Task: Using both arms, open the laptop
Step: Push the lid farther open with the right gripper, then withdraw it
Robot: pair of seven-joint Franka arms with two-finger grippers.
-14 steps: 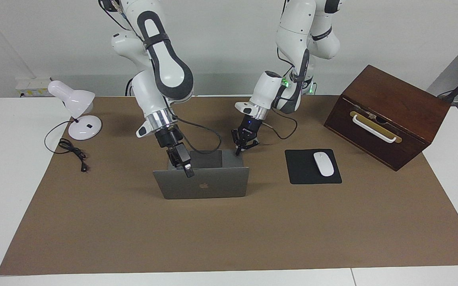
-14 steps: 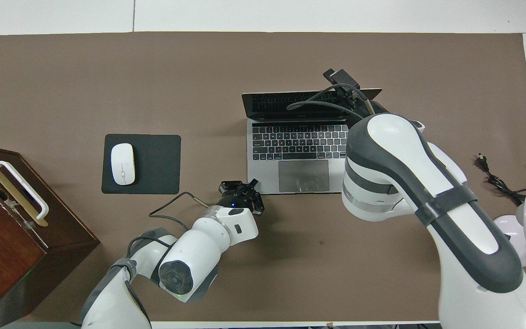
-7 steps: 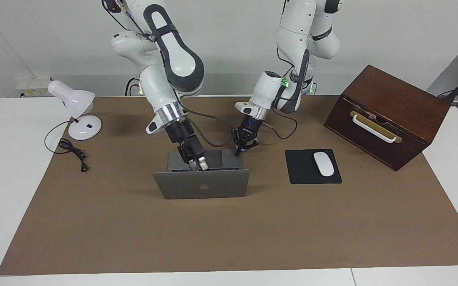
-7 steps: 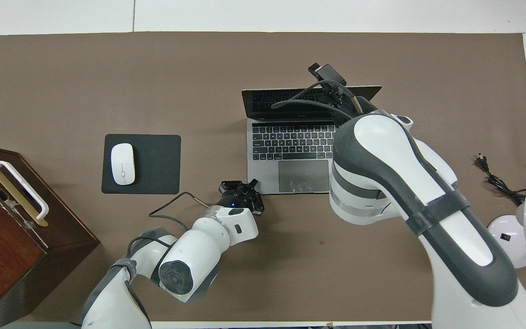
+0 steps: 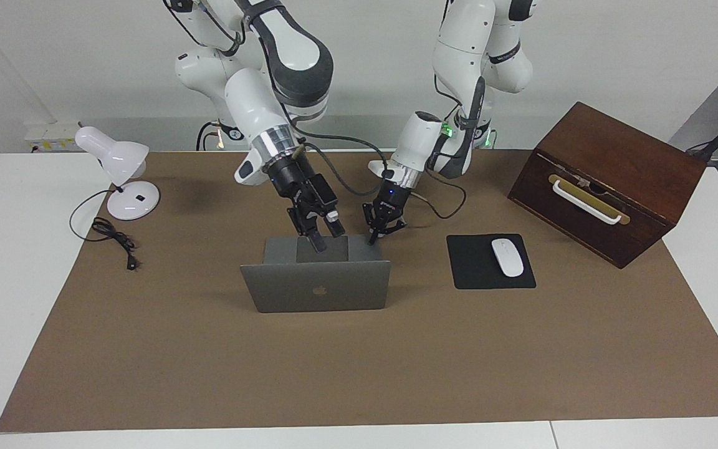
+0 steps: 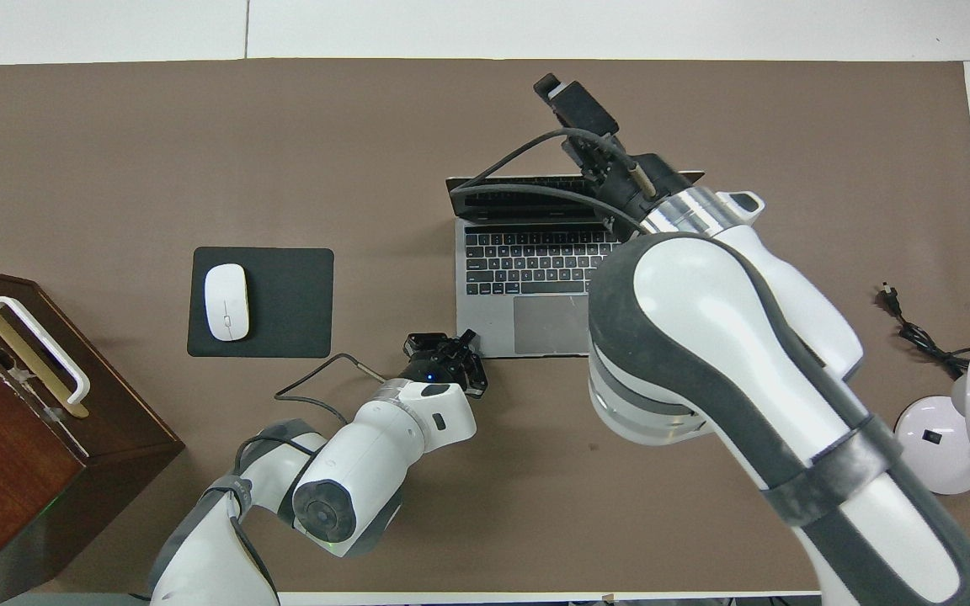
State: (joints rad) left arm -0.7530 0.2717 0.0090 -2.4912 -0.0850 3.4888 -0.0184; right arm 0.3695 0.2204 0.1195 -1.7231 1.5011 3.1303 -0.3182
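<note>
I see the laptop point(image 5: 316, 288) standing open mid-worktop, my right pincer point(image 5: 326, 237) released above its base, my left pincer point(image 5: 378, 235) at its near corner, grip unclear.

Robotics laboratory bench. Marked by two white arms point(image 5: 259, 93) over brown mat point(image 5: 359, 362), staged with desk lamp point(image 5: 119, 171) and wooden box point(image 5: 608, 181).

The right claw point(image 5: 326, 236) has lifted off the laptop point(image 5: 318, 287) lid.
</note>
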